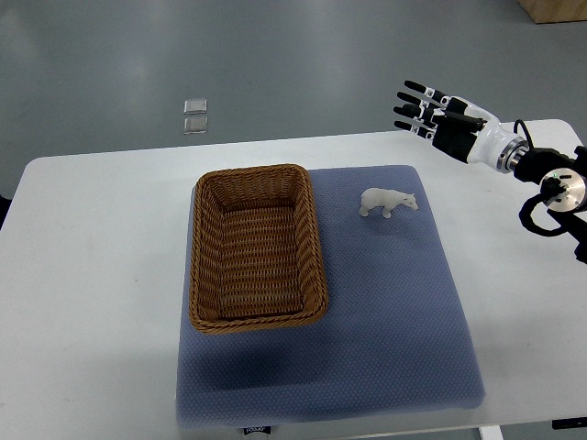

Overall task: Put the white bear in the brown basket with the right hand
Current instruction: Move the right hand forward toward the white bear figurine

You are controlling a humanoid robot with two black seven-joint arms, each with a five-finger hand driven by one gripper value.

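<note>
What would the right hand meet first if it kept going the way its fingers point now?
Probably nothing: the right hand points left past the table's far edge, beyond the white bear and brown basket. Height is unclear.

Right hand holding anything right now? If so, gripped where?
Nothing held. The right hand is open, apart from the white bear, which stands on the blue mat.

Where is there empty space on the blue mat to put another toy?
The blue mat is bare below the white bear, right of the brown basket, and along its near edge under the basket. The far right corner beside the bear is tighter; the right hand hovers beyond it.
</note>
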